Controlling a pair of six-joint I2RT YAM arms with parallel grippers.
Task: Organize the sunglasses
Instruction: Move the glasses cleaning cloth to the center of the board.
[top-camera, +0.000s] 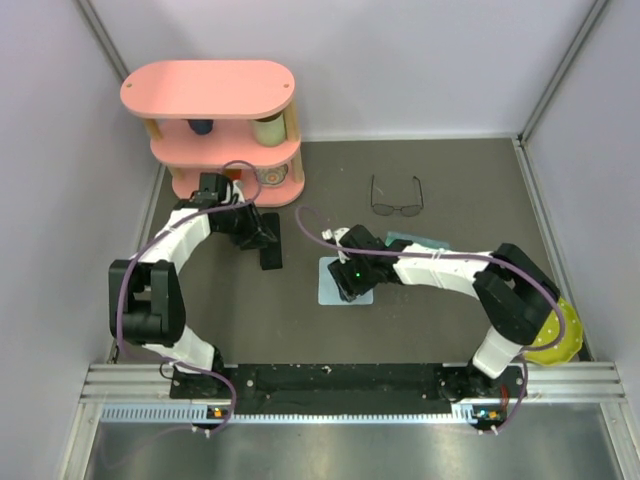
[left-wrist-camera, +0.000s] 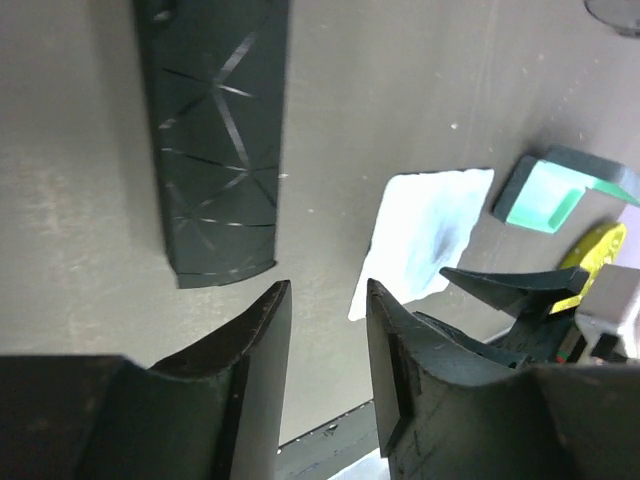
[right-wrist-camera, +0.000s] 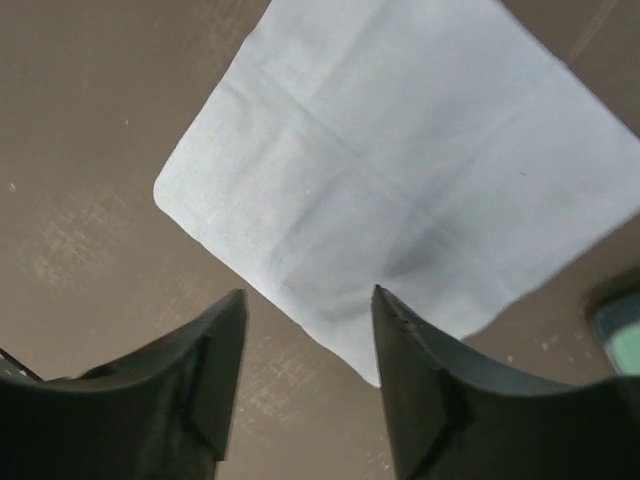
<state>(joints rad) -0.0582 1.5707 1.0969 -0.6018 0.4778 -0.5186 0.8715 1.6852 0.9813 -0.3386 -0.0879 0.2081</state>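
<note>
Top external view showed the wire-framed sunglasses (top-camera: 397, 197) lying on the dark tabletop (top-camera: 450, 310) toward its far side, arms unfolded, well apart from both robot arms, and only this view showed the pair as a whole. It also showed a pink shelf (top-camera: 215, 90) in the far left corner, where a round patterned face on the lower tier was too small to read, and a yellow-green object (top-camera: 558, 335) at the right edge. A black case (top-camera: 271, 256) lay near the shelf, and a light blue cloth (top-camera: 330, 286) lay flat near the middle, partly under the right arm. The left wrist view gave what the overhead one could not: the case bore thin pale lines crossing in a geometric pattern, no letters among them. The left pincer (left-wrist-camera: 326, 290) hung just short of the case's near end, fingers narrowly parted with nothing between them. That view also caught a teal-green object (left-wrist-camera: 545, 190) just beyond the cloth; what it was I could not tell. The right wrist view showed faint fold creases in the cloth and the right pincer (right-wrist-camera: 309, 295) above its near corner, fingers moderately apart and empty.
</note>
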